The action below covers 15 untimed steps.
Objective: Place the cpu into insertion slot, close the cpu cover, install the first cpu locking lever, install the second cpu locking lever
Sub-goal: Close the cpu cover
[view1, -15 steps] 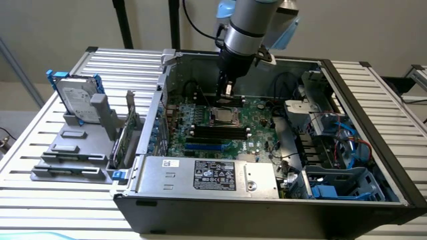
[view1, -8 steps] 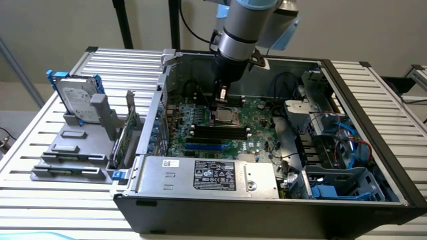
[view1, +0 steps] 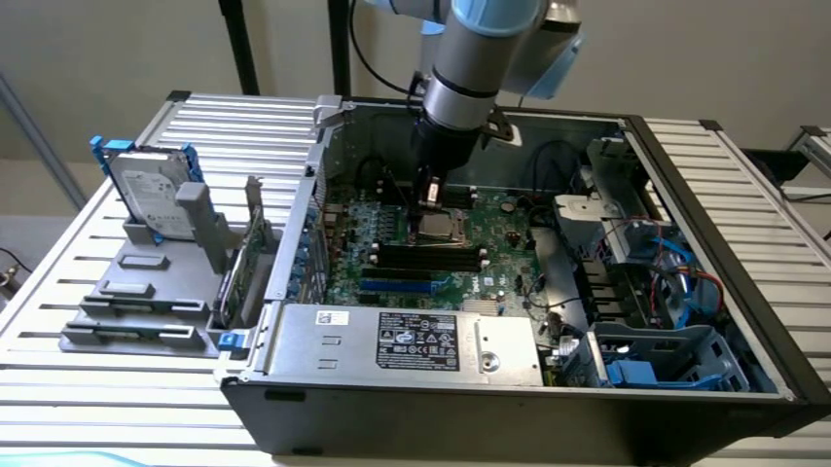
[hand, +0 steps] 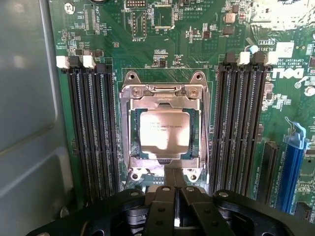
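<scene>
The cpu (hand: 164,132), a pale square chip, lies flat in the insertion slot (hand: 134,158) on the green board. The silvery cpu cover (hand: 162,94) lies down over it, and the chip shows through its window. My gripper (hand: 173,176) is shut with nothing between its fingers. Its tips hover just beyond the socket's edge, on the side away from the cover's hinge. In the exterior view the gripper (view1: 427,202) points straight down into the open computer case, right above the socket (view1: 442,230). I cannot tell how the locking levers stand.
Banks of long black memory slots (hand: 93,137) (hand: 241,132) flank the socket, with a blue slot (hand: 290,167) further out. The grey case wall (hand: 24,123) is close on one side. A power supply box (view1: 409,341) and a drive cage with cables (view1: 636,253) crowd the case.
</scene>
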Each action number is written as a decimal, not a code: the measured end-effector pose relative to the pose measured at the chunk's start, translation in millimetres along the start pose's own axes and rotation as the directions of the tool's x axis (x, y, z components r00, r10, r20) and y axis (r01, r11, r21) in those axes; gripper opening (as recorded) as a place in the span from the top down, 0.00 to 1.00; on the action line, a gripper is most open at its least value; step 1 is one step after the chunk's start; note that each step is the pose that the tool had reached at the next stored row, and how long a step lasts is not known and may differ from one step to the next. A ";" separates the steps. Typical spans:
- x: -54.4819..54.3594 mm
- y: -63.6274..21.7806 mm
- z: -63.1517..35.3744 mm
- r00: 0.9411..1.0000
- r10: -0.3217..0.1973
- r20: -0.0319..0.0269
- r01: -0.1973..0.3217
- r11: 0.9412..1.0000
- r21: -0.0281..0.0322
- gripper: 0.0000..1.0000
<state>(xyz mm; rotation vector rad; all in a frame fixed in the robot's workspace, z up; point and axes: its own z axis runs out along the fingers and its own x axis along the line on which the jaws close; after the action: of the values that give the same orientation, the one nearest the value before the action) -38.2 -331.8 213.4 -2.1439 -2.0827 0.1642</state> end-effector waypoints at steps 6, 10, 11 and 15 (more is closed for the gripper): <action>-0.2 0.3 8.1 1.000 0.000 0.000 0.000 1.000 -0.006 0.89; -0.4 -0.5 11.4 1.000 0.000 0.000 0.000 1.000 -0.010 0.89; -0.5 -0.8 12.1 1.000 0.000 0.000 0.000 1.000 -0.012 0.89; -0.2 -1.5 10.2 1.000 -0.001 -0.002 0.001 1.000 -0.014 0.89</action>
<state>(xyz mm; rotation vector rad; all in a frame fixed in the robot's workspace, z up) -41.5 -331.6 203.6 -2.1504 -2.0899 0.1477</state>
